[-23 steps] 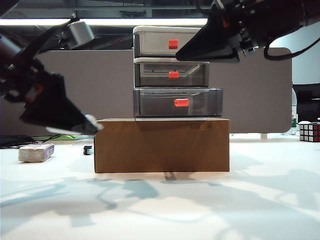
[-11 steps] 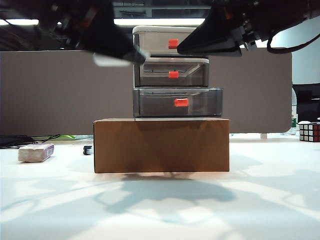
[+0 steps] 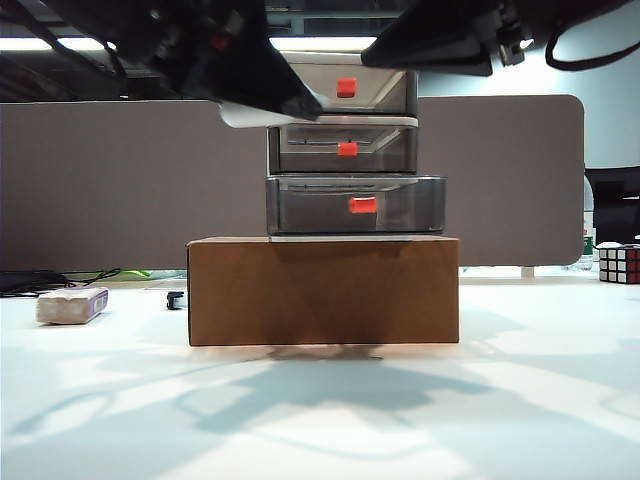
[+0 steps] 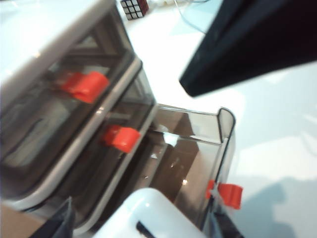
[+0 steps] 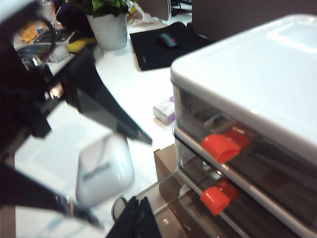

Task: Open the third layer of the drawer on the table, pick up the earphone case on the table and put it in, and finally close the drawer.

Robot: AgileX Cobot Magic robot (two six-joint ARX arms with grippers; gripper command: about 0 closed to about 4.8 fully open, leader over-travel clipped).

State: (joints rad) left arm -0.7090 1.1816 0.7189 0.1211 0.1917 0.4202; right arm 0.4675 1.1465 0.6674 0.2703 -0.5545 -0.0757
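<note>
**Table** (image 3: 540, 400): white top, shadows of both arms across it.

**Cardboard box** (image 3: 323, 290): brown, at the centre of the exterior view, standing on the table.

**Drawer** (image 3: 340, 130): three-tier unit with a white frame, standing on the box at its 12 o'clock. Each smoky grey tier has a red-orange handle.

**Third layer** (image 4: 195, 163): the lowest tier, pulled out toward the camera. What shows of its inside is bare.

**Left gripper** (image 3: 265, 105): at 10 o'clock of the drawer in the exterior view, its tips in front of the top two tiers. The claw is clamped on the earphone case.

**Earphone case** (image 5: 105, 168): white and rounded, held in the air between the left gripper's dark fingers. It is in front of the unit and higher than the pulled-out tier, not inside it.

**Right gripper** (image 3: 375, 57): at 1 o'clock of the drawer, level with the top tier. Its fingers are pressed together into one wedge and hold nothing.

**Off-white block with purple end** (image 3: 72, 305): on the table at 9 o'clock of the box, well apart from it.

**Rubik's cube** (image 3: 620, 264): at 3 o'clock, at the table's far edge.

**Grey partition** (image 3: 130, 180): behind the box and unit.
</note>
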